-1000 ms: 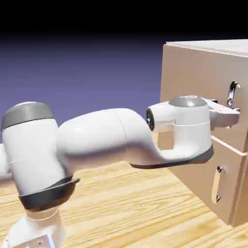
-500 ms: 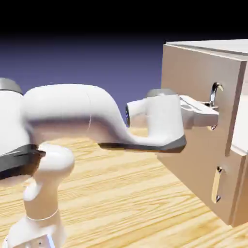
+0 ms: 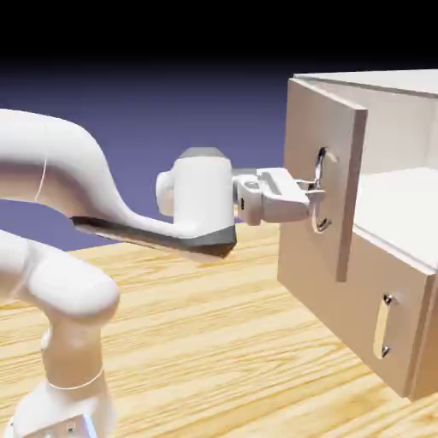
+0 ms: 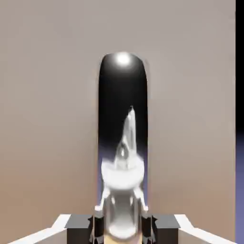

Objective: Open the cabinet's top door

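- Nearest the hand camera, the gripper's fingertips (image 4: 122, 229) sit either side of the upper door's silver handle (image 4: 122, 178), closed in on the bar and gripping it.
- The top door (image 3: 322, 171) is behind that handle, swung partway out from the cabinet (image 3: 334, 310), its free edge toward the exterior view's right.
- The handle looks like smooth, polished metal: rigid, hardly fragile, but probably slippery, so a firm pinch around the upright bar, as now, seems the right hold.
- The door is a flat, stiff panel, likely of moderate weight; it should turn on its hinge, so a curved pull would suit it better than a straight one.
- Farther in, beside the door, shows the cabinet's pale interior (image 3: 398, 201).
- Below the door, the lower panel's small handle (image 3: 381, 327) is untouched.
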Controlling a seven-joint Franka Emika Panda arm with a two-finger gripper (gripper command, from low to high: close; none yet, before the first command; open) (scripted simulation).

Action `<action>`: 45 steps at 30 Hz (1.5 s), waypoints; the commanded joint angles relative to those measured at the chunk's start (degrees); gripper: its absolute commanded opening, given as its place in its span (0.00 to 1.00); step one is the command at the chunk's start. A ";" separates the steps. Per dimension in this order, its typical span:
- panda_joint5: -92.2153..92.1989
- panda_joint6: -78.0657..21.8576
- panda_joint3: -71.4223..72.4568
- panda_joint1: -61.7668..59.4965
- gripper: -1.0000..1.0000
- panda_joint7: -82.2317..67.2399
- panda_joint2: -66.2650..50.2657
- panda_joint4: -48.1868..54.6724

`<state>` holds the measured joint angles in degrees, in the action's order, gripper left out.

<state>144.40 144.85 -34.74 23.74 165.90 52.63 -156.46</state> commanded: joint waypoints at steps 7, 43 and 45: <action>-17.33 -6.55 13.44 -7.36 0.00 -7.80 9.42 -9.88; -97.86 -60.43 84.45 -6.70 0.00 -16.91 5.87 1.46; -100.52 -64.01 88.57 -9.93 0.00 -16.21 3.37 5.59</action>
<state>43.91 80.90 53.82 13.82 149.68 56.01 -150.88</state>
